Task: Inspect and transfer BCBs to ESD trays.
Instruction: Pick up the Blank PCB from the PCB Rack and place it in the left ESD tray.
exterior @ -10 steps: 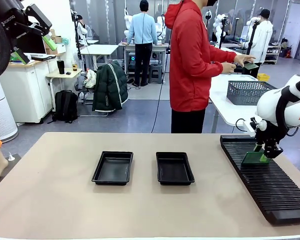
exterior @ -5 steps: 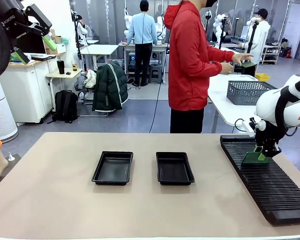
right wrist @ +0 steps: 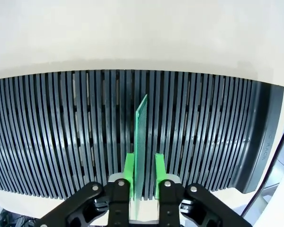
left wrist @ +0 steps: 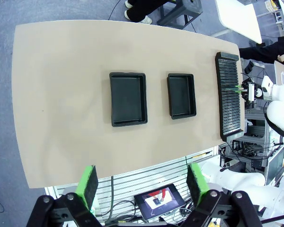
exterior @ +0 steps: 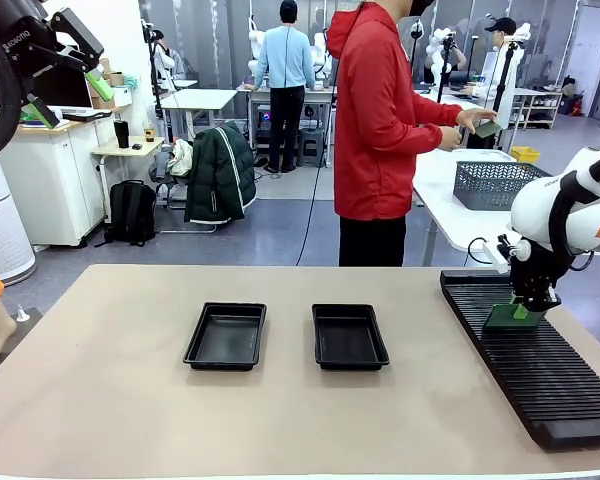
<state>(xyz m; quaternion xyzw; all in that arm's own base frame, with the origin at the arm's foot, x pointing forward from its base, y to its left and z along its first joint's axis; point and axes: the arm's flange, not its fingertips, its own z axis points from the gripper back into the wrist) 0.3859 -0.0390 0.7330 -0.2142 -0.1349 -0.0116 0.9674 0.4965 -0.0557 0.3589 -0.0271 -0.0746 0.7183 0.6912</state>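
Right wrist view: PCB (right wrist: 141,137), green, upright on edge in slotted rack (right wrist: 61,132). Right gripper (right wrist: 144,163) has its pads narrow at either face; grip not discernible. Front view: rack at table's 3 o'clock. Left ESD tray (exterior: 194,345) and right ESD tray (exterior: 380,345) at centre, floors bare. Left gripper (left wrist: 141,184) jaws wide.

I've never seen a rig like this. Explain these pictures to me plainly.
Two white robot arms work at a tan table. The front view looks across it toward a person in red. The other two pictures come from cameras on each wrist, looking along the fingers. On the table lie two empty black trays and a long slotted rack. The left gripper hangs high above, open and empty. The right gripper straddles a green circuit board standing upright in the rack; whether it already pinches it is unclear.
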